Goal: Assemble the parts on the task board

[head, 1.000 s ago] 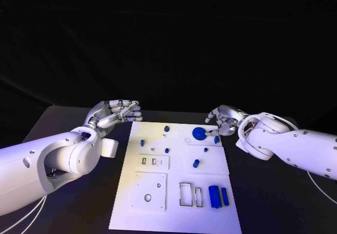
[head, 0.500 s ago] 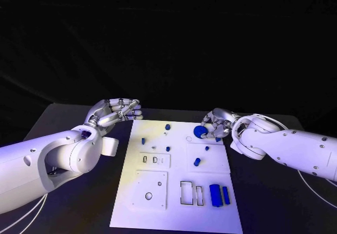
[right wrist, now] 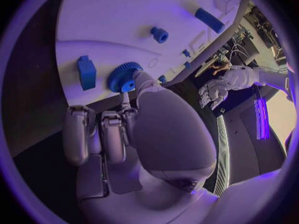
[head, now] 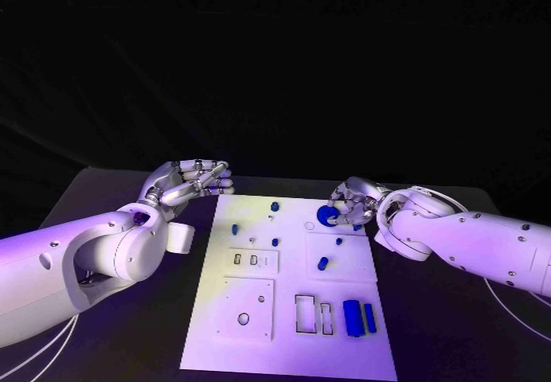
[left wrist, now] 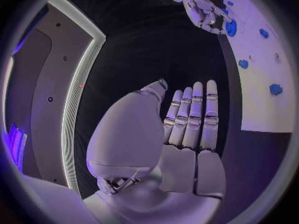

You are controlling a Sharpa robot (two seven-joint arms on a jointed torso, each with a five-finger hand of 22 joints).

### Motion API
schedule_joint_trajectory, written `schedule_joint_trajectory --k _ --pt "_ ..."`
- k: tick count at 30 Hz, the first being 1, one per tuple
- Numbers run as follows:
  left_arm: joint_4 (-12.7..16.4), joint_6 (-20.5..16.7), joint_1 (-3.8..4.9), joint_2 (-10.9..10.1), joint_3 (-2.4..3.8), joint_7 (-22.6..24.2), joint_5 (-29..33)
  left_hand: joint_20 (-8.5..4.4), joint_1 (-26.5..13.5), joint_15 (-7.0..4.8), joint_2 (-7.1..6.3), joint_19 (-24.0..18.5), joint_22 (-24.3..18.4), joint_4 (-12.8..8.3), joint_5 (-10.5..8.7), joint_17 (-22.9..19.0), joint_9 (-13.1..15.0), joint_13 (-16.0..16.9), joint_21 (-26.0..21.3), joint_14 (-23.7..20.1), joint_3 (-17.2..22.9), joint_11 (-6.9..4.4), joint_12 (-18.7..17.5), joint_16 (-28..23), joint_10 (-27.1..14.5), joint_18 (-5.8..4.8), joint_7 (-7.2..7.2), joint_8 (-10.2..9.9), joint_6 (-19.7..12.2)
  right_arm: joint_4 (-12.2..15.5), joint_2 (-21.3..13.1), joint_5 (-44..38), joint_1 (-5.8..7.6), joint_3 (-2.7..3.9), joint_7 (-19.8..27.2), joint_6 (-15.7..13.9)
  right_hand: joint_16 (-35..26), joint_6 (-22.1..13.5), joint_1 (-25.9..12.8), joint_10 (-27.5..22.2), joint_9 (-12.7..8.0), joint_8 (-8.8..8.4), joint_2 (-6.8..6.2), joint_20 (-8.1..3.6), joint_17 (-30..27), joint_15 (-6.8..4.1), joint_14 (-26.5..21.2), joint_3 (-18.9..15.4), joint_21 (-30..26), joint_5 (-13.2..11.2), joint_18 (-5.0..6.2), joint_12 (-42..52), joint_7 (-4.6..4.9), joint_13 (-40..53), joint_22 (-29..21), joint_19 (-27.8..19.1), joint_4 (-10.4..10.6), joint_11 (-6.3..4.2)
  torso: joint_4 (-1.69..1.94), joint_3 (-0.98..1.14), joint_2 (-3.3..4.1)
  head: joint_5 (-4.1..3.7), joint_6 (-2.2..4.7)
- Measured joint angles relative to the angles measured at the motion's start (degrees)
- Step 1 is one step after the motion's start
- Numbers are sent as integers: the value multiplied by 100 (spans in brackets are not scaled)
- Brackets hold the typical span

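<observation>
The white task board (head: 259, 306) lies in the middle of the black table. A blue gear (head: 327, 216) sits near its far right corner. My right hand (head: 353, 200) is bent over the gear, and its thumb (right wrist: 138, 79) and a finger pinch the gear's (right wrist: 122, 77) rim. A blue block (right wrist: 86, 72) lies close beside the gear. My left hand (head: 189, 183) hovers off the board's far left corner, holding nothing, with its fingers (left wrist: 190, 117) stretched out side by side. The left wrist view shows my right hand (left wrist: 199, 7) at the gear (left wrist: 231, 28).
Small blue pegs (head: 273, 208) dot the board's far half, and one oblong piece (head: 322, 263) lies mid-board. Two blue bars (head: 351, 318) lie at the near right beside rectangular slots (head: 304, 316). Bare black table (head: 447, 318) flanks the board on both sides.
My right hand has moved left from just beside the gear onto it and closed its fingers on the rim. The left hand has stayed put.
</observation>
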Motion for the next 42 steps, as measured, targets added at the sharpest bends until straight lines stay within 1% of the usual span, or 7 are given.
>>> schedule_joint_trajectory --k 6,13,16,18,25,33,42 --pt "0 3 0 -2 0 -2 0 0 0 0 0 0 -6 -8 0 16 7 0 0 0 41 0 -29 0 0 -1 0 0 0 -1 4 -111 -4 0 -9 -12 0 214 2 28 -59 -16 10 -43 0 -14 -14 474 35 -231 0 57 -70 0 0 43 -31 -27 -3 4 1 7 3" --pt "-4 5 0 -5 0 -3 0 0 0 0 0 0 -6 -8 0 15 6 0 0 0 41 0 -29 0 0 0 0 0 0 15 -4 -278 -4 1 -10 -48 21 296 40 28 -109 -120 -34 -43 -1 -21 -21 1133 41 -246 0 84 -51 -1 -1 43 -146 -27 -3 7 1 12 4" --pt "-6 7 0 -6 0 -4 0 0 0 0 0 0 -6 -8 0 15 6 0 0 0 41 0 -29 0 0 0 0 0 0 55 -6 -360 -14 -1 -2 -109 21 296 -58 25 -109 -119 -133 -64 -1 -21 -21 1344 84 -214 0 131 -51 -1 -1 63 -205 -29 -5 7 2 13 4" --pt "-6 8 0 -6 0 -5 0 0 0 0 0 0 -6 -8 0 15 6 0 0 0 41 0 -29 0 0 0 0 0 0 92 -9 -418 -21 -5 7 -171 21 297 -59 6 -109 -119 -134 -64 -1 -21 -21 1405 84 -193 1 145 -51 -1 -2 63 -225 -48 -7 8 2 13 9" --pt "-13 13 -1 -5 -1 -7 0 0 0 0 0 0 -6 -8 0 14 5 0 0 0 41 0 -29 0 0 0 0 0 0 415 -64 -808 -11 -2 38 -590 21 346 -241 27 -108 -120 -317 -79 -1 -43 1 1673 253 -73 -89 189 -18 -2 -2 79 -352 -69 -7 8 3 4 39" --pt "-19 18 -1 2 -1 -9 0 0 0 0 0 0 -5 -8 0 14 5 0 0 0 40 0 -29 1 0 0 0 0 0 865 69 -1502 28 5 18 -962 20 377 -272 27 -108 -127 -357 -84 -2 -43 0 1744 284 -70 -89 189 10 -2 2 83 -388 -69 -3 7 3 5 55" --pt "-24 23 0 13 -1 -12 0 0 0 0 0 0 -5 -8 0 14 4 0 0 0 40 0 -29 1 0 0 0 0 0 850 561 -2067 2 1 -69 -1140 20 416 -318 27 -108 -168 -370 -84 -2 -60 -16 1768 284 -71 -89 189 8 -3 2 83 -413 -68 7 -3 8 13 58"
